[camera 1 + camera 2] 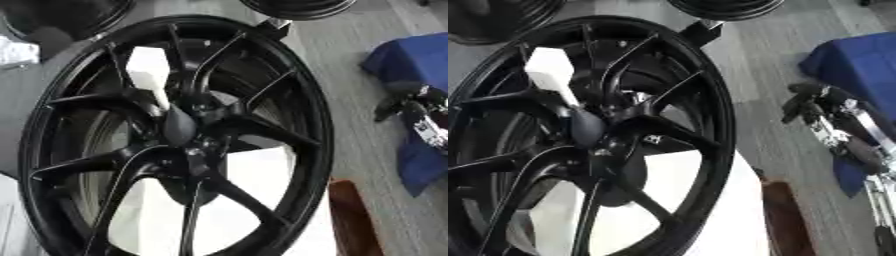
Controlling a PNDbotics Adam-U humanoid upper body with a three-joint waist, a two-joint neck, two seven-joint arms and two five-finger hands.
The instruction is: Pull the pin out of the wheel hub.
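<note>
A large black multi-spoke wheel (289, 90) stands tilted and fills most of both views. Its hub (179, 127), where the spokes meet, is behind the dark rounded head of a white-handled tool; I cannot make out a pin on it. The tool's white handle (551, 72) shows between the upper spokes, just above the hub. My right hand (805, 102) hangs off to the right of the rim, well apart from it, with relaxed fingers holding nothing. Its silver and black forearm (846, 135) runs down to the right. My left hand shows only at the upper left edge of the left view.
Two more black rims (297, 7) (61, 20) lie at the top edge. A blue cloth (411, 60) covers something at the right. A brown wooden piece (785, 220) stands at the lower right, beside a white surface (719, 220) under the wheel.
</note>
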